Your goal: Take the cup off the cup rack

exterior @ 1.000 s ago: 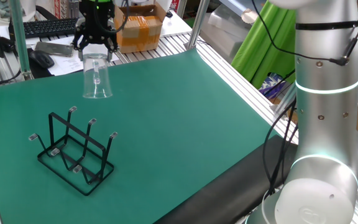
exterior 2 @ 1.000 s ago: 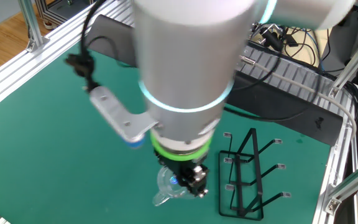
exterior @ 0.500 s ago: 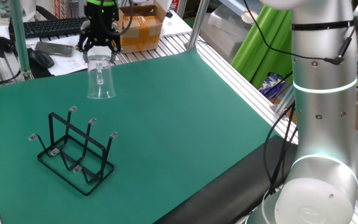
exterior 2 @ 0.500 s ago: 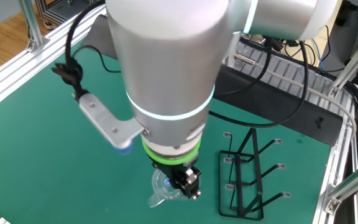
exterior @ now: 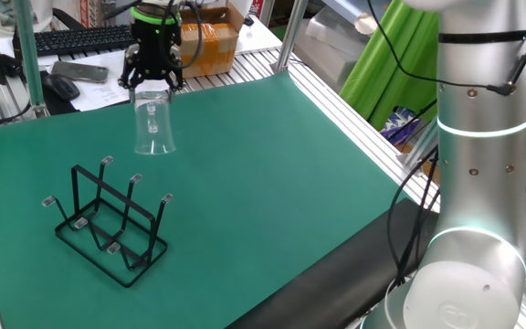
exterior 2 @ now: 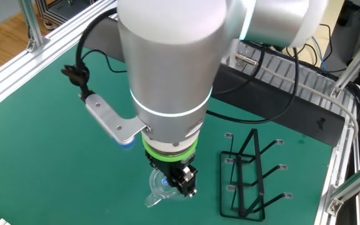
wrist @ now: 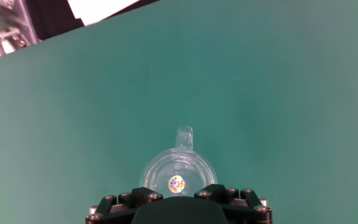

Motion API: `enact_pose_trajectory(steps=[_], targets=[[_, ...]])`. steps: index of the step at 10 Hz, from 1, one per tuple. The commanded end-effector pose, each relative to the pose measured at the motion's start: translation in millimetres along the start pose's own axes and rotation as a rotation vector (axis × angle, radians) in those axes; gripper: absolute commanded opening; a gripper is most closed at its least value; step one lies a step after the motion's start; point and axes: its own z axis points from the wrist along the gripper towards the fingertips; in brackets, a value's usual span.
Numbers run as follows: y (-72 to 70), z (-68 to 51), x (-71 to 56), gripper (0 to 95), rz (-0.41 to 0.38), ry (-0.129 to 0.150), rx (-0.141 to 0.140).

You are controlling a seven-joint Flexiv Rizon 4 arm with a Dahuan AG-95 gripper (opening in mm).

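Observation:
The cup (exterior: 153,123) is a clear mug hanging rim down, with my gripper (exterior: 151,80) holding its base. It hangs over the green mat near the far edge, apart from the cup rack (exterior: 108,219) and behind it. The black wire rack stands on the mat with nothing on its prongs. In the other fixed view the cup (exterior 2: 160,189) shows under the gripper (exterior 2: 179,181), left of the rack (exterior 2: 252,175). The hand view looks down through the cup (wrist: 178,169), between the fingers (wrist: 222,191), to a small handle and the mat below.
A keyboard (exterior: 76,38), a mouse (exterior: 60,85) and a cardboard box (exterior: 206,41) lie beyond the mat's far edge. Aluminium rails (exterior: 354,110) border the mat. The arm's silver column (exterior: 478,164) stands at the right front.
The gripper has carried the cup a little to the right and slightly lower in one fixed view, farther from the rack. The grip and the rack are unchanged.

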Motion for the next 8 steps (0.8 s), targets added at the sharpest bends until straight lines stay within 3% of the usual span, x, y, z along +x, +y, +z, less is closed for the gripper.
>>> enact_pose_trajectory(steps=[1, 6, 8], targets=[[-1.9, 3.8, -3.7, 0.0, -0.002, -0.001, -0.002], [-9.8, 27.0, 1.3, 0.0, -0.006, -0.027, -0.008], [-16.0, 35.4, -2.2, 0.0, -0.014, -0.028, -0.009]])
